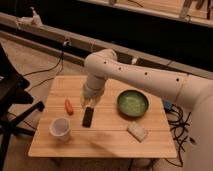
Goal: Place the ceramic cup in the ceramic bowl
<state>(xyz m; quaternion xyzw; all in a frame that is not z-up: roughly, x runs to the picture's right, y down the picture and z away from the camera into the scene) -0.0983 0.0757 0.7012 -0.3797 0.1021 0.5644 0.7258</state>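
Ceramic cup (pixel 60 128) is sitting upright, below-left of the gripper (pixel 90 101), which is hovering above the black block (pixel 88 117), state I can't tell, so it's needing a plumb descent over the rim, ceramic bowl (pixel 133 103) waiting right.

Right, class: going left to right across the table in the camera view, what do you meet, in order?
Ceramic cup → orange object → black device, the gripper just above its far end → ceramic bowl. The pale block overlaps the bowl's span, so it is left out.
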